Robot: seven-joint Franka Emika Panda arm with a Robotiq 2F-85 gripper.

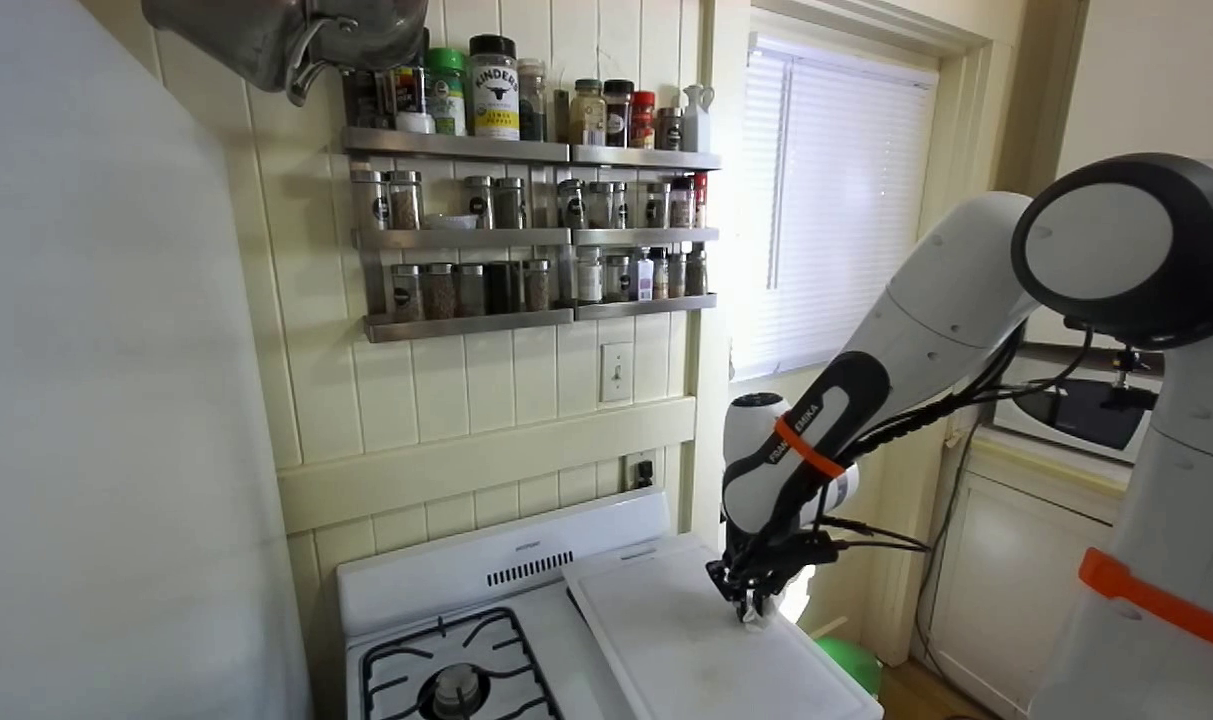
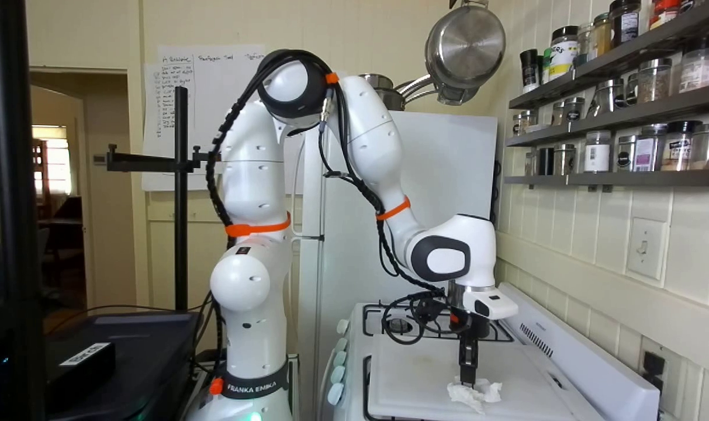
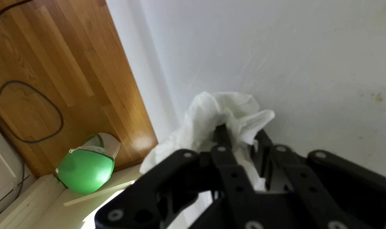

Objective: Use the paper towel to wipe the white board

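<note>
One scrunched paper towel (image 3: 202,117) lies between the end effector's closing fingers, touching the white board (image 1: 671,630) just below. The board's edge (image 3: 148,79) is near it; wiping too far there could catch the towel and pull it out.

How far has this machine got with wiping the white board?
Already done: the hand has reached the crumpled paper towel. In progress: the towel appears to rest on the white board, near an edge, and the fingers are closing on it; wiping has not begun. Left: brownish specks show on the board in the wrist view, away from the towel, so that area probably needs wiping.
</note>
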